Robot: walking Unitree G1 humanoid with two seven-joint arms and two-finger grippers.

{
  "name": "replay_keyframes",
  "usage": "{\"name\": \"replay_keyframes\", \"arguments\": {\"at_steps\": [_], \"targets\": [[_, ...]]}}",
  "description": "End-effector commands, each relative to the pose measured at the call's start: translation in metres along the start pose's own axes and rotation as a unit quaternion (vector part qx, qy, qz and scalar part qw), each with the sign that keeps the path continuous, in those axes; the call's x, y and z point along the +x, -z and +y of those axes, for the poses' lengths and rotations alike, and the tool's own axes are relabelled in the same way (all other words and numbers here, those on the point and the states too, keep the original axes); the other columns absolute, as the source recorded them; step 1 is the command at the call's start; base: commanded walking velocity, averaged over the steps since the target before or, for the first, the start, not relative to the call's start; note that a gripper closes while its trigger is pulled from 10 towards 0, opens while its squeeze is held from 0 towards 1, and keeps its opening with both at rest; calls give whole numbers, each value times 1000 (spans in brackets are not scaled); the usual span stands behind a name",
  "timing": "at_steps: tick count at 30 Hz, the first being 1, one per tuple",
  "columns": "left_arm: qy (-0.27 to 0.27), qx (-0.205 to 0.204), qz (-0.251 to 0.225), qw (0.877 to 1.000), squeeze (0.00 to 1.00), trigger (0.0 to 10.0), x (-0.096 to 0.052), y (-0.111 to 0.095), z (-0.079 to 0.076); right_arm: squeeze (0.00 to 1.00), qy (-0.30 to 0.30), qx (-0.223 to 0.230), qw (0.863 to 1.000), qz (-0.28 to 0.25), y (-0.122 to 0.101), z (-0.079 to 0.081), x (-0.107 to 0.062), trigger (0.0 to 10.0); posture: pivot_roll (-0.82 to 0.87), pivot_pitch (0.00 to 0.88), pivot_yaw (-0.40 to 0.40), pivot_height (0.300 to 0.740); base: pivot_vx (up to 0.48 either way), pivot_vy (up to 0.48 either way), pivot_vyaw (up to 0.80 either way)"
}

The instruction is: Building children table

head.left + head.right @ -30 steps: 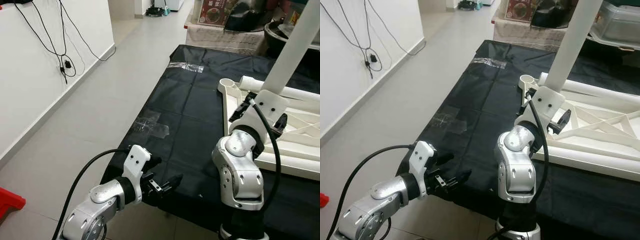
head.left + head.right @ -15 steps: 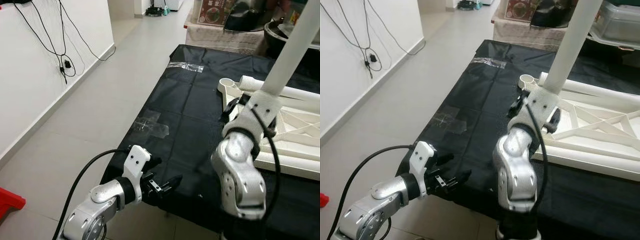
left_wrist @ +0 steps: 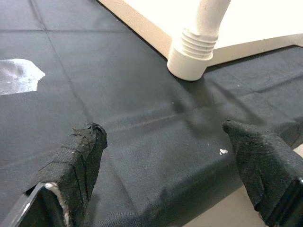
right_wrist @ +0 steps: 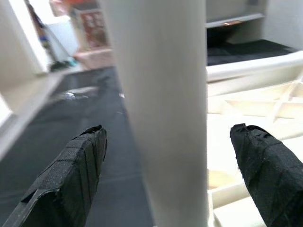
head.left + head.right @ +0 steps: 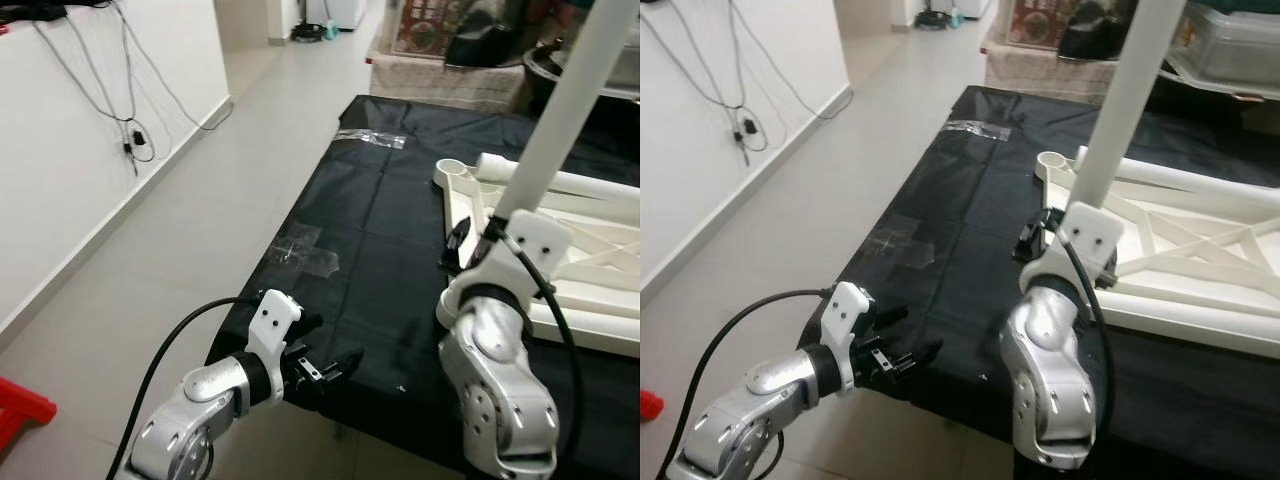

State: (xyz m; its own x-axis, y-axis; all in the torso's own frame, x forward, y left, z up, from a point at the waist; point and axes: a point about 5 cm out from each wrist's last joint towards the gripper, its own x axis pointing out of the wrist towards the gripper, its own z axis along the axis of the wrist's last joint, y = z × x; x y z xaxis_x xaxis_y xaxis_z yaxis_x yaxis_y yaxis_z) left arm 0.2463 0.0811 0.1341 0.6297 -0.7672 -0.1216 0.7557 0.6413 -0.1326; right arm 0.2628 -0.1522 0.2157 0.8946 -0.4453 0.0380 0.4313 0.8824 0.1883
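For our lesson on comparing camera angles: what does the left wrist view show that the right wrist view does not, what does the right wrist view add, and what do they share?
Left wrist view: the ribbed base of a white table leg standing in the table's corner socket, a patch of clear tape, and the open left gripper hovering at the cloth's edge.

Right wrist view: the leg's smooth shaft close up, standing between the fingers of the open right gripper, and the ribbed white table frame behind it.

Both: the white table leg, the black cloth, and two spread black fingers.
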Motion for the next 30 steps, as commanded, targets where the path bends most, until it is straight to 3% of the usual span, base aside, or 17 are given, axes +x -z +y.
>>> {"name": "replay_keyframes", "arguments": {"at_steps": [1, 6, 8, 13, 17, 23, 30], "targets": [[-1, 3, 2, 1000, 0, 10000, 2, 2, 1, 0, -17, -7, 999, 32, 14, -7, -12, 10000, 88, 69, -17, 740, 0, 0, 0], [-12, 12, -2, 1000, 0, 10000, 4, 1, 3, 0, -34, -26, 998, 47, 24, -19, -22, 10000, 81, 59, -13, 740, 0, 0, 0], [-20, 25, -4, 999, 0, 10000, 5, 1, 4, 0, -48, -57, 995, 63, 38, -33, -31, 10000, 81, 51, -15, 740, 0, 0, 0], [-25, 33, -5, 999, 0, 10000, 5, 1, 6, 0, -59, -72, 993, 69, 46, -41, -37, 10000, 79, 44, -14, 740, 0, 0, 0], [-37, 43, -12, 998, 0, 10000, 3, -2, 7, 0, -136, -103, 983, 68, 57, -45, -41, 10000, 72, 28, -11, 740, 0, 0, 0], [-46, 70, -10, 996, 0, 10000, 2, 3, 5, 0, -229, -114, 964, 67, 70, -48, -34, 10000, 74, 0, -20, 740, 0, -194, 0], [-70, 69, 4, 995, 0, 10000, 8, 12, 9, 0, -225, -132, 963, 65, 75, -58, -19, 10000, 75, 0, -29, 740, 0, -480, 0]]}}
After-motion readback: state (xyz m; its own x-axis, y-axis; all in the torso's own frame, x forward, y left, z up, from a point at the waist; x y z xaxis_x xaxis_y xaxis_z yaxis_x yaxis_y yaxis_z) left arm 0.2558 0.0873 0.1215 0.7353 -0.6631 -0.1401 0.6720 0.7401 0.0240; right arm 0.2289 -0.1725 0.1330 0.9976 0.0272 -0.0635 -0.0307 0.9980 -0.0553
